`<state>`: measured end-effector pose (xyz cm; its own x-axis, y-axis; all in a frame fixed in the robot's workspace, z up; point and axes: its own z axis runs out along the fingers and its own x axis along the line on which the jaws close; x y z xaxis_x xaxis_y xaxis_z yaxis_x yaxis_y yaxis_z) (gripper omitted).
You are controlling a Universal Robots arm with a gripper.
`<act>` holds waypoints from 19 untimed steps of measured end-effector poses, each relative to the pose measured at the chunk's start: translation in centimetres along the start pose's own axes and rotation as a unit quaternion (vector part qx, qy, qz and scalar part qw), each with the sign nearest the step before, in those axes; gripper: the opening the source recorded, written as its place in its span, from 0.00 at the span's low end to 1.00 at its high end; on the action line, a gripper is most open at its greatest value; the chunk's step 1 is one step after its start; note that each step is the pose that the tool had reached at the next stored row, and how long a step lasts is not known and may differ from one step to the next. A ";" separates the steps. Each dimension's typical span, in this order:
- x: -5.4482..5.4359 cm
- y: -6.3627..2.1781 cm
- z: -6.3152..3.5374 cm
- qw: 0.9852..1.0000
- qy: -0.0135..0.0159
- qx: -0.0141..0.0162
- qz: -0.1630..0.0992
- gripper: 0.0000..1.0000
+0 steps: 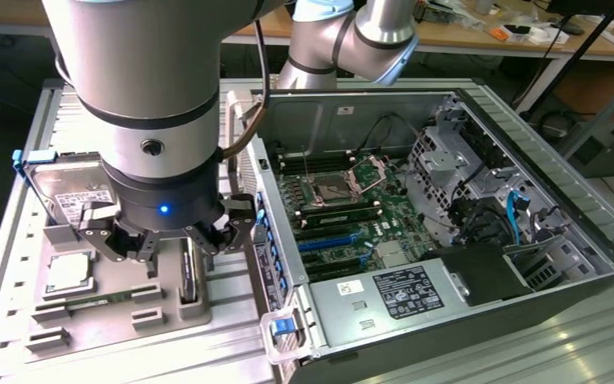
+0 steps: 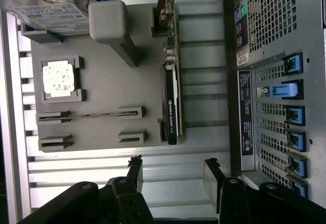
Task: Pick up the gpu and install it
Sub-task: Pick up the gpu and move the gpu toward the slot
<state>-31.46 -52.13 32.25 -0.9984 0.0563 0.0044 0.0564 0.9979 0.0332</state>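
**Bench (image 1: 221, 352) with parts tray and open computer case, seen from the exterior view and the wrist view.** The arm (image 1: 147, 96) hangs over a grey parts tray (image 1: 105, 320) (image 2: 107, 81) that lies on the slatted metal bench at the exterior view's left. The jaws are spread apart and grasp nothing. In the wrist view the two dark fingertips (image 2: 136, 169) stand clear of every part, with bare bench slats showing in the gap between them.

The gpu (image 1: 188, 276) (image 2: 172, 99) stands on its long edge in a slot of the tray, at the tray's side nearest the case. Its black face carries green lettering, and its silvery bracket end points towards the hard drive end of the tray. In the wrist view the card lies in line with the gap between the fingertips but apart from them. In the exterior view it sits just below the jaws, untouched.

The tray holds three other parts:
- a hard drive (image 1: 73, 188) (image 2: 46, 2) in a blue frame;
- a square processor (image 1: 67, 272) (image 2: 58, 78) in its own recess;
- a thin memory stick (image 1: 99, 300) (image 2: 97, 115) held edge-up between two small blocks.

The computer case (image 1: 563, 240) lies just beside the tray at the exterior view's right, with its open side up. Inside it are the green motherboard (image 1: 360, 216), the blue card slots (image 1: 323, 240) and the boxed power supply (image 1: 392, 292). A row of blue latches (image 2: 293, 89) runs along the case's perforated rear panel.
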 end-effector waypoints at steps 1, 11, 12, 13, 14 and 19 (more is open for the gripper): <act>0.0 0.00 0.06 1.000 0.000 0.000 0.000 0.60; 0.1 -0.04 1.19 1.000 -0.001 0.002 0.000 0.60; 0.1 -0.04 1.20 1.000 -0.001 0.005 0.000 0.60; 0.0 -0.04 1.19 1.000 -0.001 0.005 0.000 0.60; 0.1 -0.04 1.19 1.000 -0.001 0.006 0.000 0.60; 0.0 -0.04 1.21 1.000 -0.001 0.006 0.000 0.60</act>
<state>-31.51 -52.13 31.04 -0.9984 0.0563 0.0022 0.0564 0.9982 0.0207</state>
